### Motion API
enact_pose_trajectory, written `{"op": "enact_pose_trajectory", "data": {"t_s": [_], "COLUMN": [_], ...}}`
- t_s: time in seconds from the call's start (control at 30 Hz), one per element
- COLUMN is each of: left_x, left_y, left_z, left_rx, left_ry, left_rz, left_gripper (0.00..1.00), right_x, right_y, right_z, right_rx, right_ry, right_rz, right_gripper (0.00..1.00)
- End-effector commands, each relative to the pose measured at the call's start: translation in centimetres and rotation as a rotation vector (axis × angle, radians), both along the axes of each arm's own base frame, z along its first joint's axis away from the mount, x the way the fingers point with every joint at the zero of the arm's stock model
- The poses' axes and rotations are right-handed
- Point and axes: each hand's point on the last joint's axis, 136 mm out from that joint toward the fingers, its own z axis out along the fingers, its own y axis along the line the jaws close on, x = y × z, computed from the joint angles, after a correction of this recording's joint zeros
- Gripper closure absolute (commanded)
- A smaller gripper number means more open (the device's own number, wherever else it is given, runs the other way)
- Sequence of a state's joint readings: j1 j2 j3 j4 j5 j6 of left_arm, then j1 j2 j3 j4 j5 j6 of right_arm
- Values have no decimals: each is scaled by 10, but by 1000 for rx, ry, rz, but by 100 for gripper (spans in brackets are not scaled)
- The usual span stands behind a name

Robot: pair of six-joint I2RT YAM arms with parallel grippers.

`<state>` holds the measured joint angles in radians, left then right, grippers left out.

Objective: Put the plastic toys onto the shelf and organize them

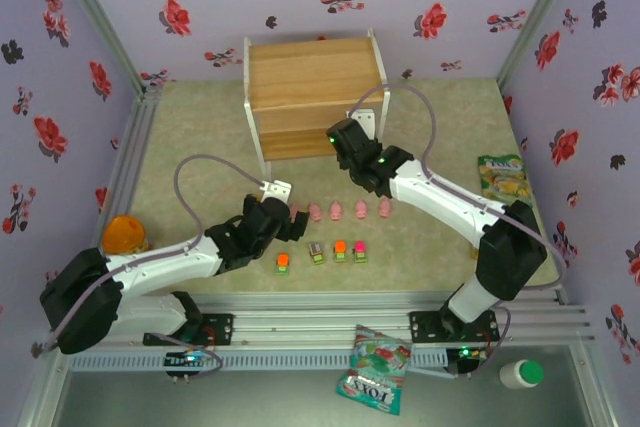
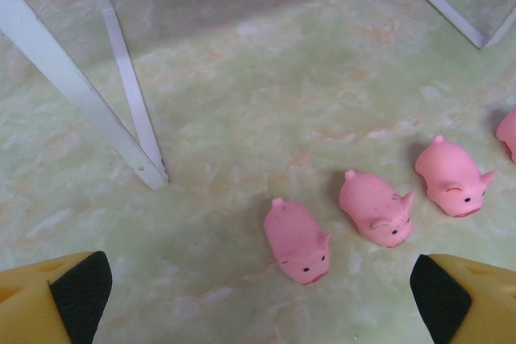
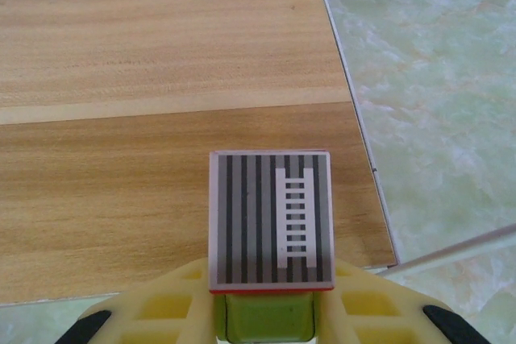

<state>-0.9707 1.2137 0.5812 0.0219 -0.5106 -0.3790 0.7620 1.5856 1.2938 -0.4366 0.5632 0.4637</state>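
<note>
The shelf (image 1: 310, 97) stands at the back middle, two stepped wooden boards on white legs. My right gripper (image 3: 266, 320) is shut on a green block with a grey striped top (image 3: 270, 219), held just above the front board (image 3: 105, 199) near its right corner. A row of pink pigs (image 1: 337, 211) lies on the mat, and in front of it a row of green blocks: orange-topped (image 1: 283, 263), grey (image 1: 317, 252), orange (image 1: 340, 249) and pink (image 1: 360, 250). My left gripper (image 2: 262, 296) is open, low over the leftmost pig (image 2: 298, 241), its pads (image 2: 81, 292) wide on either side.
A white shelf leg (image 2: 81, 94) stands left of the pigs. A snack bag (image 1: 503, 175) lies at the right, another (image 1: 375, 367) on the front rail. An orange object (image 1: 124, 234) sits at the left edge, a green-capped bottle (image 1: 522, 374) at the front right.
</note>
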Motion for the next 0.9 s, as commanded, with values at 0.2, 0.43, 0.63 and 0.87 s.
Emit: {"op": "enact_pose_trajectory", "data": {"t_s": [0.2, 0.43, 0.63, 0.87], "left_x": [2, 2, 2, 3], "left_y": [-7, -8, -7, -7], "left_z": [9, 10, 9, 9], "left_rx": [0, 3, 5, 5], "left_ry": [-12, -12, -10, -11], "left_rz": [-21, -23, -23, -21], "left_gripper": [0, 0, 0, 0], "right_x": [14, 17, 21, 26], "right_y": [-1, -7, -11, -13], "right_z": [4, 2, -2, -7], "right_rx": [-9, -16, -15, -20], "right_ry": [-42, -73, -85, -98], "right_rz": [-27, -63, -88, -117], "right_gripper": [76, 75, 75, 75]}}
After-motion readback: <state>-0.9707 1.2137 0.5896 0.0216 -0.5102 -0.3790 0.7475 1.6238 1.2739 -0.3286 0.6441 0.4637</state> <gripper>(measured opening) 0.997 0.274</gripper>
